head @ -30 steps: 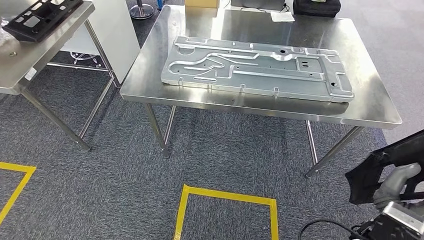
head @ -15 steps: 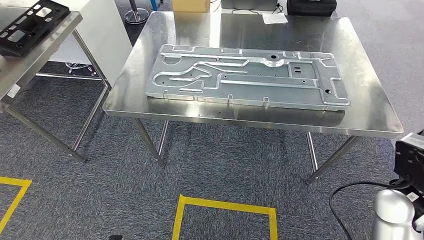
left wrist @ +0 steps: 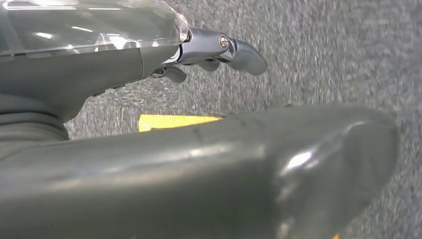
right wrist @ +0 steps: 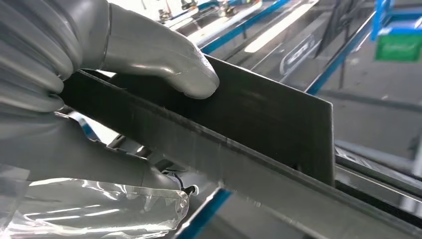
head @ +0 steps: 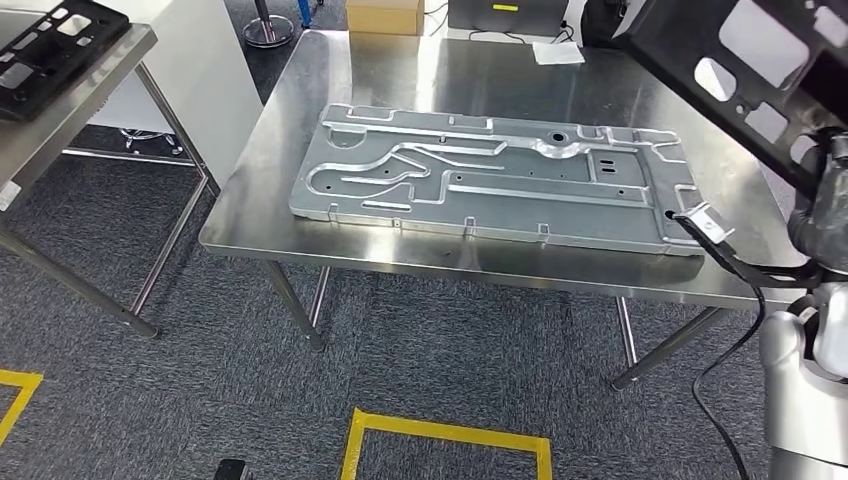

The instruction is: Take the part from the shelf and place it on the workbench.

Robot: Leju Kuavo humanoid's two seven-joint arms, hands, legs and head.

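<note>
The right robot hand (right wrist: 99, 94) grips the black part (right wrist: 259, 124), thumb pressed on one face and the other fingers underneath; in the head view the part (head: 745, 70) is raised above the far right corner of the steel worktop (head: 400, 70). A large silver stamped panel (head: 500, 175) lies flat on the worktop. The left robot hand (left wrist: 209, 50) hangs over grey carpet (left wrist: 338, 50), holding nothing, its fingers loosely curled.

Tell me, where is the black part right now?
In the head view the black part is up at the right, above the workbench's right edge, gripped by the right hand.
</note>
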